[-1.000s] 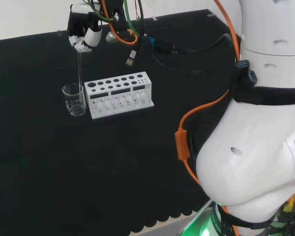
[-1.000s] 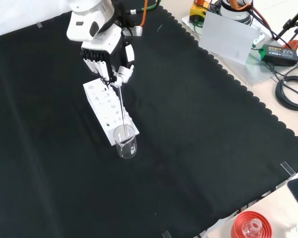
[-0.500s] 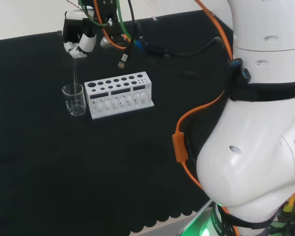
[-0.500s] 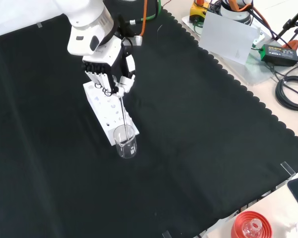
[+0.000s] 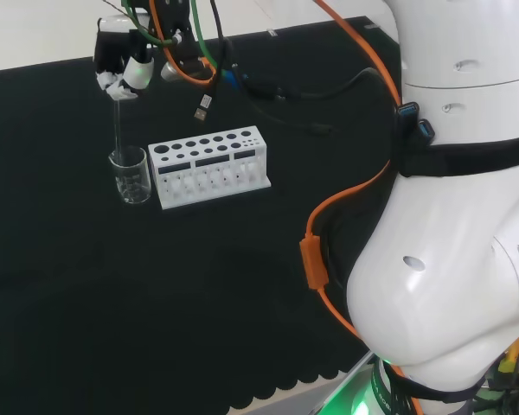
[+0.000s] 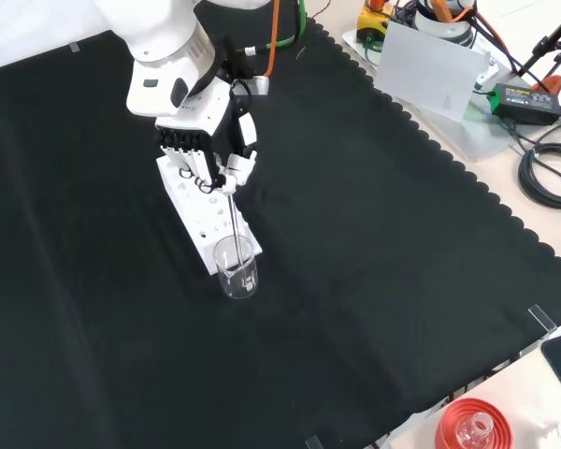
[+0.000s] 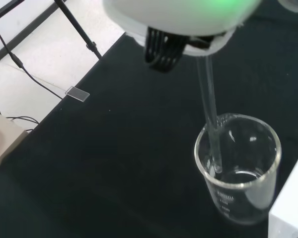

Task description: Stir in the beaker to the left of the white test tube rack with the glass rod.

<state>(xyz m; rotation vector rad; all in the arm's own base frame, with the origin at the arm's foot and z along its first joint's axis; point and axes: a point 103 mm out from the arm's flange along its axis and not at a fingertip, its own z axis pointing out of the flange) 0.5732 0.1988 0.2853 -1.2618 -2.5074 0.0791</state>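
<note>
Hand [image 5: 117,65] up over the far left part of the surface [image 5: 86,285] in head view, fingers curled round the top of the glass rod [image 5: 117,130], pinching it. Rod hanging almost straight down, lower end inside the beaker [image 5: 131,175]. Wrist view: rod [image 7: 211,124] passing the beaker [image 7: 238,168] rim on one side, tip down near the bottom, close to the wall; cannot tell if tip touches the glass. Little clear liquid at beaker bottom, hard to judge the level.

Beaker upright on the black cloth, just beside the short left end of the white test tube rack [image 5: 209,166] in head view, about touching or a hair apart, cannot tell which. Front view: beaker [image 6: 236,267] at the near end of the rack [image 6: 198,208], hand [image 6: 206,140] above the rack's far half, rod [image 6: 234,220] slanting from fingers down into the beaker. Rack holes look vacant from above, no tubes seen.

Red ribbed stand [image 6: 474,426] with clear glass piece on it at bottom right corner in front view, off the cloth, well apart from beaker. Grey sheet [image 6: 430,65] and black cables [image 6: 547,173] past the cloth's right edge, same view.
</note>
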